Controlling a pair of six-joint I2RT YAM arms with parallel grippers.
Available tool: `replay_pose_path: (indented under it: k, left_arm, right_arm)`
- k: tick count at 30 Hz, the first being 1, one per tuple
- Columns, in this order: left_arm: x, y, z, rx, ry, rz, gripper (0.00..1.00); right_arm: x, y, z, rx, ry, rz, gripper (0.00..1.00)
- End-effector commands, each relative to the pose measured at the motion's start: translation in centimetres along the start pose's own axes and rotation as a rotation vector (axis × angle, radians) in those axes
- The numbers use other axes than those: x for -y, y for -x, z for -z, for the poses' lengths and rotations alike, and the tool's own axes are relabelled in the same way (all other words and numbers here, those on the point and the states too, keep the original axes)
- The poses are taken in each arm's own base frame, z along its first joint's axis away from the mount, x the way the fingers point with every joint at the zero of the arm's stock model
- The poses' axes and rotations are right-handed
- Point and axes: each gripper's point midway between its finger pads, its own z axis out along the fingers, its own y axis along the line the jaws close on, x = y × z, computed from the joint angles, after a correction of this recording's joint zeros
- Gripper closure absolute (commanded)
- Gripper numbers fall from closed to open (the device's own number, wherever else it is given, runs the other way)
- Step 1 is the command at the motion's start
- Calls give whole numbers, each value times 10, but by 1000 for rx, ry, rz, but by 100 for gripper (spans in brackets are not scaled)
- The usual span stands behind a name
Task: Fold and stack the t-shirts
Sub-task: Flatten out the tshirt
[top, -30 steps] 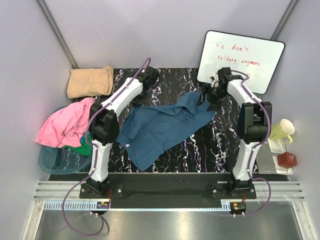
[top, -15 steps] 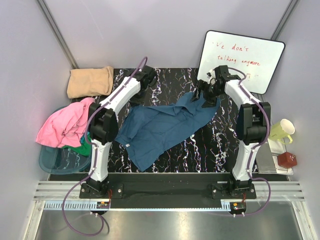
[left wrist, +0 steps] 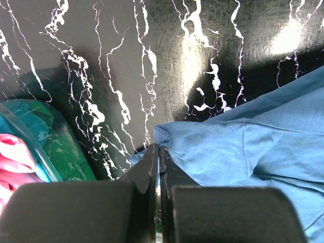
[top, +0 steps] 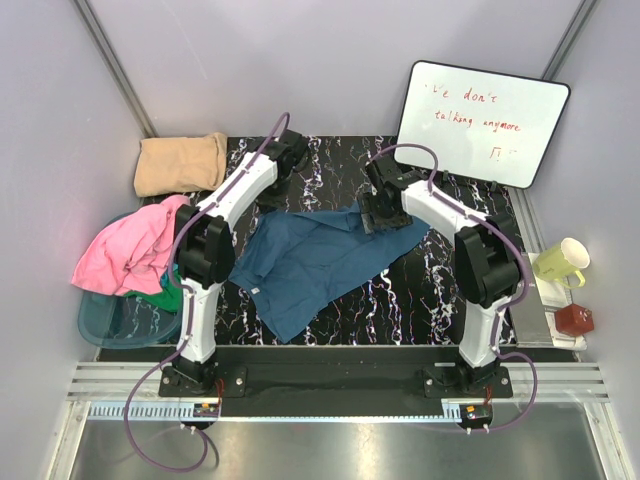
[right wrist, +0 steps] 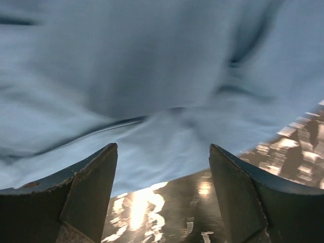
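Observation:
A dark teal-blue t-shirt [top: 320, 255] lies spread and crumpled on the black marbled table [top: 420, 300]. My left gripper [top: 275, 190] is at its far-left corner; in the left wrist view its jaws [left wrist: 158, 148] are shut on the cloth edge [left wrist: 212, 152]. My right gripper [top: 375, 215] is over the shirt's far-right part. In the right wrist view it [right wrist: 162, 147] is open, with blurred blue cloth [right wrist: 152, 76] just beyond the fingertips. A folded tan t-shirt [top: 180, 163] lies at the far left. A pink t-shirt [top: 130, 250] and a green one [top: 170, 295] lie in a basin.
A teal plastic basin [top: 115, 322] stands on the table at its left edge; it also shows in the left wrist view [left wrist: 30, 131]. A whiteboard [top: 480, 115] leans at the back right. A yellow mug [top: 560, 262] and a small red object [top: 574, 320] sit at the right.
My right gripper has swung left from beside the whiteboard to over the shirt's far-right part, and that part of the shirt has shifted inward. My left arm has barely moved.

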Motion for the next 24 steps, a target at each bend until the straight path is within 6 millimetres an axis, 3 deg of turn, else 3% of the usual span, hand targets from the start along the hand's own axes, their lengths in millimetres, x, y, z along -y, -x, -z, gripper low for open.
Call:
replay_pose_path:
  k: [1,4,10,12,15,18,24]
  left_arm:
    - [5,4,-3,5,-43,19,100]
    - [8,6,-5,9,-53,18,100]
    - [9,4,-6,6,-63,19,100]
    - [8,3,-6,6,-63,21,100]
    - [7,3,-5,6,-65,22,100]
    - [4,4,-3,14,-63,28,100]
    - [-5,4,-2,15,-63,51,100]
  right_arm:
    - [36,21,3,121,-303,83,21]
    - [54,33,2,172,-470,91,23]
    - [48,51,-15,204,-479,79,30]
    - [49,50,-27,192,-503,80,45]
    - [53,59,-27,214,-553,67,88]
    - [53,71,-16,249,-558,60,100]
    - [45,84,3,283,-501,65,99]
